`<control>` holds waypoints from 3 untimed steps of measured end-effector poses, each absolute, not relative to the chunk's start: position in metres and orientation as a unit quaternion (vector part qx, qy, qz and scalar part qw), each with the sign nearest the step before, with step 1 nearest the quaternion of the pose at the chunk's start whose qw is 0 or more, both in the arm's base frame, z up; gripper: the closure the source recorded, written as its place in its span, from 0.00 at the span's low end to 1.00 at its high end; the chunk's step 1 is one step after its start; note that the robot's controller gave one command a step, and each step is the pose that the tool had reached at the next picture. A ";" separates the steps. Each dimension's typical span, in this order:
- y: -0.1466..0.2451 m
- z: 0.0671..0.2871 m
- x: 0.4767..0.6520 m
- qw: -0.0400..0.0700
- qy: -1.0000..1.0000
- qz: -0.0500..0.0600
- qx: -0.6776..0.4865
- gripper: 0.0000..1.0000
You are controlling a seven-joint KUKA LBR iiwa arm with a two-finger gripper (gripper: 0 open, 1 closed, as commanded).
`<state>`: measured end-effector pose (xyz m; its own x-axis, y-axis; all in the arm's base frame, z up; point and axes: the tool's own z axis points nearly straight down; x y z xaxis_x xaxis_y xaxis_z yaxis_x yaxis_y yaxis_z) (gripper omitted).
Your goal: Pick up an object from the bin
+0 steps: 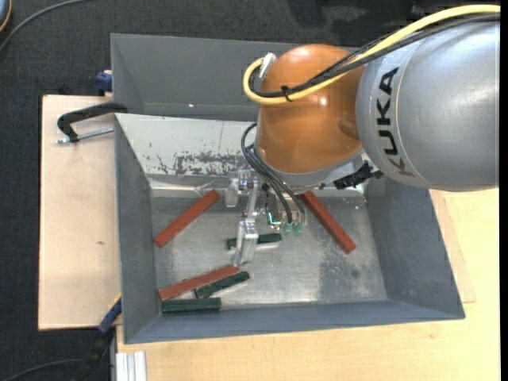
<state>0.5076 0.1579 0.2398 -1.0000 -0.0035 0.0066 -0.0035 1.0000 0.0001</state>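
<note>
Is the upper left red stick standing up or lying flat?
Lying flat: the red stick rests lengthwise on the bin floor.

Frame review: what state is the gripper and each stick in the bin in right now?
gripper: lowered near the middle of the bin
left red-brown stick: lying flat, slanted, alone
right red-brown stick: lying flat, top end hidden
front red-brown stick: lying flat beside dark green sticks
dark green sticks: lying flat, two by the front wall, one by the gripper

A: We see bright, even light from above; the far wall (pixel 182 137) of the bin (pixel 131 236) throws back a pale glare.
B: We agree. The orange cover (pixel 317 94) carries a soft highlight on top, and shade gathers just beneath it.
</note>
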 end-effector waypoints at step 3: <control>0.053 0.071 0.557 -0.001 -0.963 -0.001 0.270 1.00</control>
